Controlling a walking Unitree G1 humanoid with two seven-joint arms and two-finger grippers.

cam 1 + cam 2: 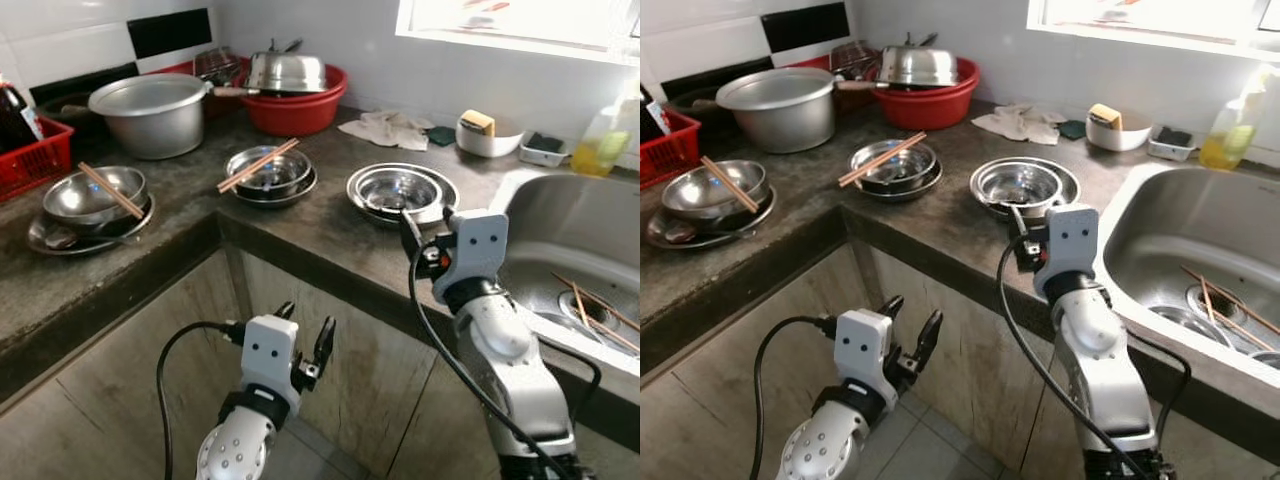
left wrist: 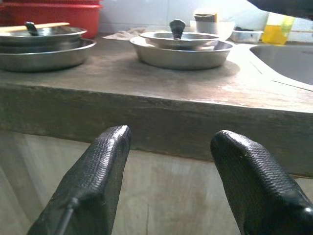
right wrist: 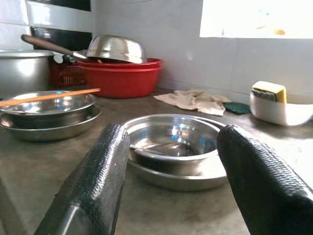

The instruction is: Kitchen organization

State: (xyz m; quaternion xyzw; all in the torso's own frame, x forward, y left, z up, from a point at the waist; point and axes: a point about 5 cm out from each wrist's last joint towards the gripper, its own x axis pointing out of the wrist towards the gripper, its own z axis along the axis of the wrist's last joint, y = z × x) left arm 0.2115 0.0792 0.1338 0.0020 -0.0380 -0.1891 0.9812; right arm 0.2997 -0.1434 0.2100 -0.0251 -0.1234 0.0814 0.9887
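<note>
The approach is judged in hand: the right gripper (image 3: 171, 181), released, is aimed at the nested bowls (image 1: 402, 190) beside the sink (image 1: 560, 235); next, one rim should be straddled and clamped, the left gripper (image 1: 305, 345) kept spread below the counter (image 1: 300, 230).

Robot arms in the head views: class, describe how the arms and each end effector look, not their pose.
Both arms are silver with rounded segments. Each wrist carries a white boxy housing with small dark dots and a looping black cable. The left end effector and right end effector each have two long black textured fingers.
</note>
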